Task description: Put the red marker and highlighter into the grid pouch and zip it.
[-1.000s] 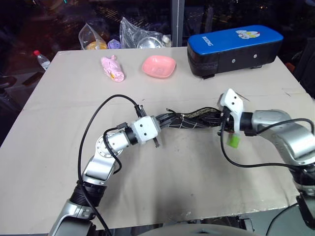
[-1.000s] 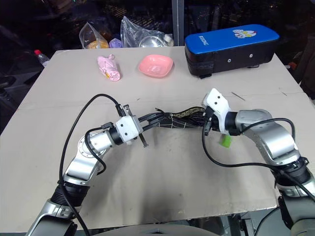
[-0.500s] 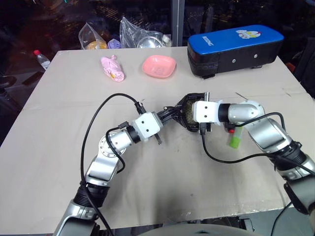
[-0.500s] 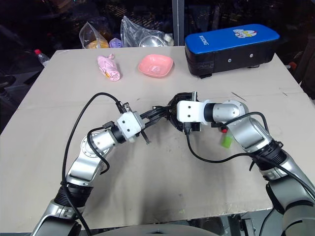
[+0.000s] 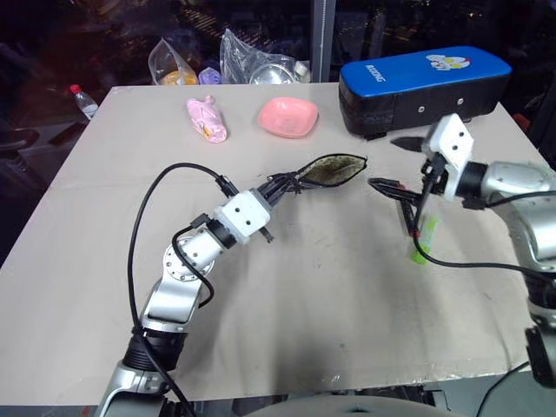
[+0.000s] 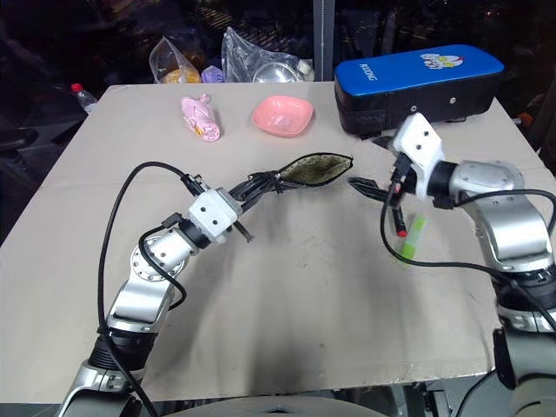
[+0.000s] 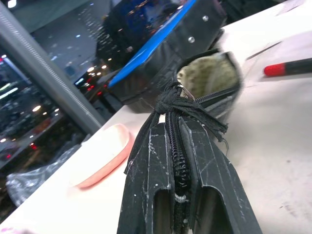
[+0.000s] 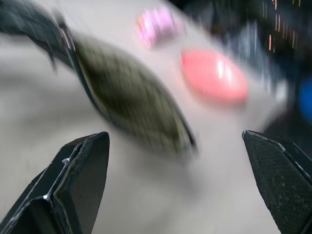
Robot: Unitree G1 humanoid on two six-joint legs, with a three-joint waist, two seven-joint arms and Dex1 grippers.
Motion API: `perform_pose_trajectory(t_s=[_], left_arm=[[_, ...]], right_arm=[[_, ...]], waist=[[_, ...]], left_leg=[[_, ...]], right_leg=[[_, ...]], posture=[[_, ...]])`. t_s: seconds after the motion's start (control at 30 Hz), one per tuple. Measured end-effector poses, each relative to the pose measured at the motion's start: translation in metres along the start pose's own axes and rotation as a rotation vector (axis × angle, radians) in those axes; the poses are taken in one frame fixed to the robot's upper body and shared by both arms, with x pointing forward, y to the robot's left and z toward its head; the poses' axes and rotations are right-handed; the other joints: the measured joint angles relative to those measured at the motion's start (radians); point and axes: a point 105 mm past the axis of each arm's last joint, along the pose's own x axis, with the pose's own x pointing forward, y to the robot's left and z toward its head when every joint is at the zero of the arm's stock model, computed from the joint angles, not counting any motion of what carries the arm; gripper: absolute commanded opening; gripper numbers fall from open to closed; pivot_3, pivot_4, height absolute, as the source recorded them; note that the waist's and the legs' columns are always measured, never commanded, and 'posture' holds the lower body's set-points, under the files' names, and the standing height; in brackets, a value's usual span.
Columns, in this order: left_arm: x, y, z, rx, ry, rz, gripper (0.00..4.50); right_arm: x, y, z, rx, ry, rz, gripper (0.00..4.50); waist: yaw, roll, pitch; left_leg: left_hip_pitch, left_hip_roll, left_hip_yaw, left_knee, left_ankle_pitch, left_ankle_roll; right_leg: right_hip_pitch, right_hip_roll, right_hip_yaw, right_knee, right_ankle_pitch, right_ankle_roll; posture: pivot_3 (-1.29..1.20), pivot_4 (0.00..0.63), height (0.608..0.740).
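pouch: grid pouch (image 5: 333, 170) | mouth gaping | lining pale, patterned

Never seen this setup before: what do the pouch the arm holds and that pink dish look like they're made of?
The grid pouch looks like soft fabric: it sags open, with a speckled cloth-like lining and frayed threads at the zipper. The pink dish seems smooth plastic or glazed ceramic, with a slight sheen; the look leaves that open.

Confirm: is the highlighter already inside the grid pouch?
No, the highlighter lies on the table beside the right gripper, apart from the grid pouch.
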Motion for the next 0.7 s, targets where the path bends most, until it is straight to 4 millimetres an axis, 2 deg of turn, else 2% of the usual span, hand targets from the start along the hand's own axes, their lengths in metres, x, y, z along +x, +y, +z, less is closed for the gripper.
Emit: perform_pose_trajectory(t_s=[0.07,0.17,0.2,0.23,0.27,0.3,0.33,0.53,0.57,0.6,0.7], left_arm=[[0.002,0.001,0.000,-0.009,-0.001,0.014,0.00],[0.003,0.000,0.000,-0.019,-0.006,0.025,0.00],[0.004,0.000,0.000,-0.019,-0.006,0.027,0.00],[0.004,0.000,0.000,-0.019,-0.006,0.026,0.00],[0.004,0.001,0.001,-0.018,-0.007,0.027,0.00],[0.005,0.001,0.001,-0.016,-0.008,0.029,0.00],[0.005,0.002,0.001,-0.016,-0.009,0.029,0.00],[0.006,0.002,0.003,-0.016,-0.016,0.033,0.00],[0.007,0.002,0.003,-0.018,-0.017,0.034,0.00],[0.007,0.002,0.003,-0.023,-0.017,0.036,0.00],[0.007,0.002,0.003,-0.028,-0.015,0.037,0.00]], right_arm=[[0.004,-0.011,-0.032,0.153,0.112,-0.104,4.44],[0.008,-0.016,-0.068,0.268,0.247,-0.190,4.44],[0.010,-0.014,-0.079,0.296,0.288,-0.200,4.44],[0.011,-0.013,-0.081,0.303,0.296,-0.202,4.44],[0.013,-0.011,-0.087,0.310,0.323,-0.203,3.91],[0.015,-0.010,-0.088,0.311,0.323,-0.204,3.77],[0.016,-0.010,-0.087,0.312,0.320,-0.203,3.37],[0.027,-0.001,-0.082,0.226,0.307,-0.140,0.60],[0.028,-0.001,-0.082,0.214,0.303,-0.137,0.31],[0.027,-0.003,-0.081,0.189,0.306,-0.144,0.23],[0.023,-0.008,-0.079,0.155,0.303,-0.152,0.23]], waist=[[-0.004,0.000,0.000],[-0.005,0.000,0.000],[-0.005,0.001,0.000],[-0.004,0.001,0.000],[-0.004,0.000,0.000],[-0.004,0.001,0.000],[-0.005,0.000,0.000],[-0.008,0.000,0.000],[-0.008,0.000,0.000],[-0.008,0.000,0.000],[-0.007,0.000,0.000]], left_leg=[[0.001,0.000,0.002,0.000,0.000,0.000],[0.000,0.000,0.001,0.000,0.000,0.000],[0.000,0.000,0.001,-0.001,0.000,0.000],[0.000,0.000,0.001,-0.001,0.000,0.000],[0.000,0.000,0.001,-0.001,0.000,0.000],[0.000,0.000,0.001,-0.001,0.000,0.000],[0.000,0.000,0.001,-0.001,0.000,0.000],[0.001,0.000,0.002,0.000,0.000,0.000],[0.001,0.000,0.002,0.000,0.000,0.000],[0.001,0.000,0.002,0.000,0.000,0.000],[0.000,0.000,0.002,0.000,0.000,0.000]], right_leg=[[0.000,0.000,0.001,0.001,0.000,0.000],[-0.001,0.002,0.001,0.001,0.000,0.000],[-0.001,0.003,0.001,0.001,0.000,0.000],[-0.001,0.003,0.001,0.001,0.000,0.000],[-0.001,0.003,0.001,0.001,0.000,0.000],[-0.001,0.004,0.001,0.000,0.000,0.000],[-0.001,0.004,0.001,0.000,0.000,0.001],[-0.001,0.004,0.001,0.001,-0.002,0.004],[-0.001,0.004,0.001,0.001,-0.002,0.004],[-0.001,0.004,0.001,0.001,-0.002,0.004],[-0.001,0.004,0.001,0.000,-0.002,0.004]], posture=[[0.00,0.150,0.740],[0.00,0.150,0.740],[0.00,0.150,0.740],[0.00,0.150,0.740],[0.00,0.150,0.740],[0.00,0.150,0.740],[0.00,0.150,0.740],[0.00,0.150,0.740],[0.00,0.150,0.740],[0.00,0.150,0.740],[0.00,0.150,0.740]])
